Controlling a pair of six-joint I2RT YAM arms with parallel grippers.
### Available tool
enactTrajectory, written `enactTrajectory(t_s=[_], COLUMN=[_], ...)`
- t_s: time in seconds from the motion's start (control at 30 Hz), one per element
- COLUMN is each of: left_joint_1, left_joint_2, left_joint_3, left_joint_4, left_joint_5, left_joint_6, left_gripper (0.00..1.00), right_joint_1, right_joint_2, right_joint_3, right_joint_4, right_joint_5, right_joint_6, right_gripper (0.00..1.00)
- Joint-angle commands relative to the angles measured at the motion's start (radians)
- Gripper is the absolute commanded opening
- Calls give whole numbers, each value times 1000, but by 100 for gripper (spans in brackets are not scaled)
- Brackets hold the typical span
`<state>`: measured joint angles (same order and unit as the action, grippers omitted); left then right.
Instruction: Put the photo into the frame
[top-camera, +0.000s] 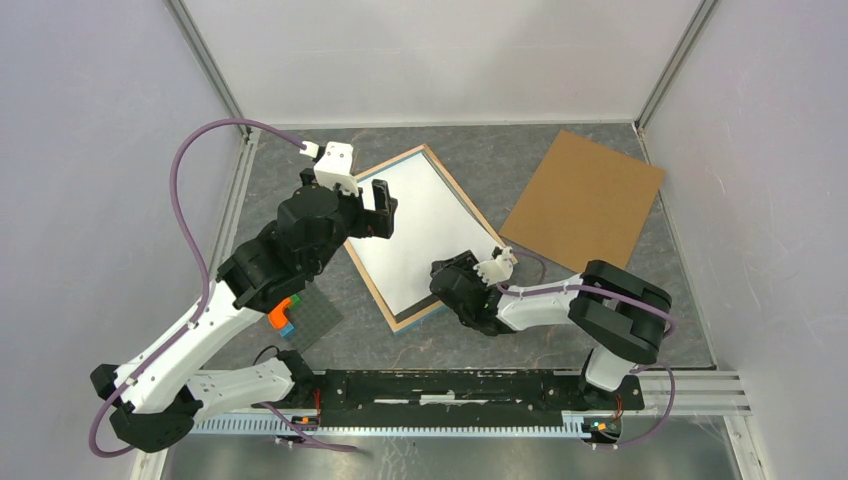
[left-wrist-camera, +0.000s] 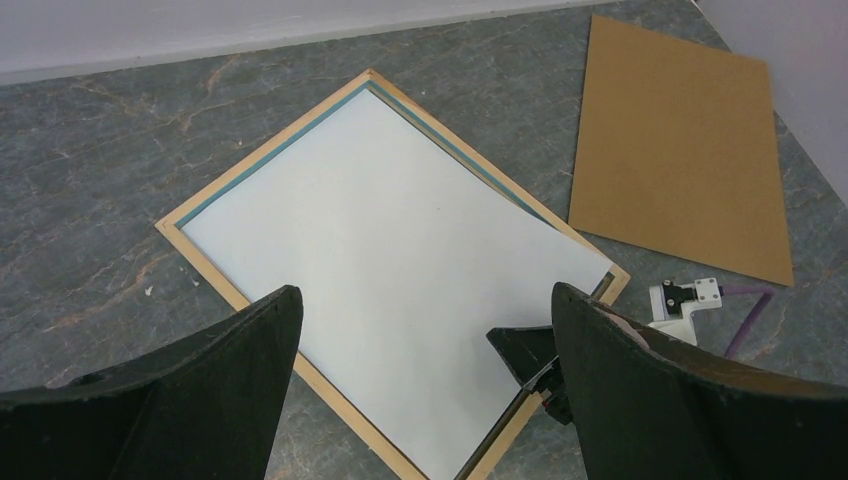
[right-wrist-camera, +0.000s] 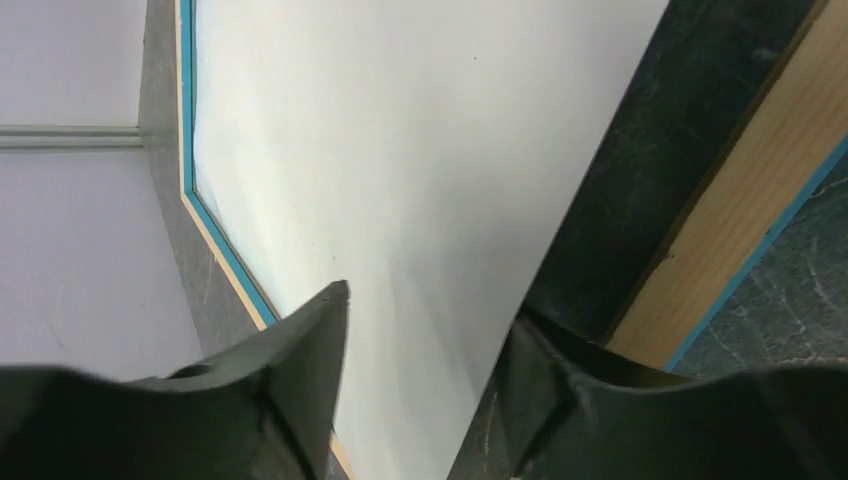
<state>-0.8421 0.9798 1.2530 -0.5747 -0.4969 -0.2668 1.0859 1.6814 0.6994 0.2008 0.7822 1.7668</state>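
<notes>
The photo (top-camera: 420, 235) lies white side up inside the frame (top-camera: 372, 285), slightly askew. A dark strip shows between the photo's (right-wrist-camera: 400, 150) right edge and the frame's wooden rail (right-wrist-camera: 740, 220). My right gripper (top-camera: 445, 280) is at the frame's near right side. In the right wrist view the right gripper (right-wrist-camera: 430, 300) is open, its jaws apart around the photo's edge, and the paper is not pinched. My left gripper (top-camera: 368, 205) hovers over the frame's left part. The left wrist view shows the left gripper (left-wrist-camera: 425, 288) wide open and empty above the photo (left-wrist-camera: 400, 260) and the frame (left-wrist-camera: 222, 283).
A brown cardboard board (top-camera: 585, 200) lies flat at the back right, close to the frame's right corner; it also appears in the left wrist view (left-wrist-camera: 680, 150). A grey plate (top-camera: 315, 320) with an orange and blue block (top-camera: 283, 313) sits under the left arm. Walls enclose the table.
</notes>
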Motion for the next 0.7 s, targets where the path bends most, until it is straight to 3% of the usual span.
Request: enactTrajectory(t_s=[0.0,0.07,0.23,0.4,0.5,0.67], left_joint_1=[-5,-5,4,45,90,148], left_joint_2=[-9,-2,13,14,25,49], left_joint_3=[-3,-4,-13,-47,-63,-75], left_joint_4=[25,24,35,76,94,104], left_joint_5=[-31,-29,-17,23,49,60], left_joint_6=[74,71,67,60,45,14], left_gripper=[100,100,100,100,100,100], right_joint_1=[-3,-3,6,8,9,37], right_joint_2=[-43,-64,-132,-189,-251,-309], right_joint_3=[30,29,14,1,1,129], right_joint_4=[-39,-89,-170,-198,-238,-526], right_joint_5=[-5,-30,-72,-164,-192,-67], right_joint_6=[-72,-92,-161,-286,-498,-827], right_gripper=[63,74,87,92,93,98])
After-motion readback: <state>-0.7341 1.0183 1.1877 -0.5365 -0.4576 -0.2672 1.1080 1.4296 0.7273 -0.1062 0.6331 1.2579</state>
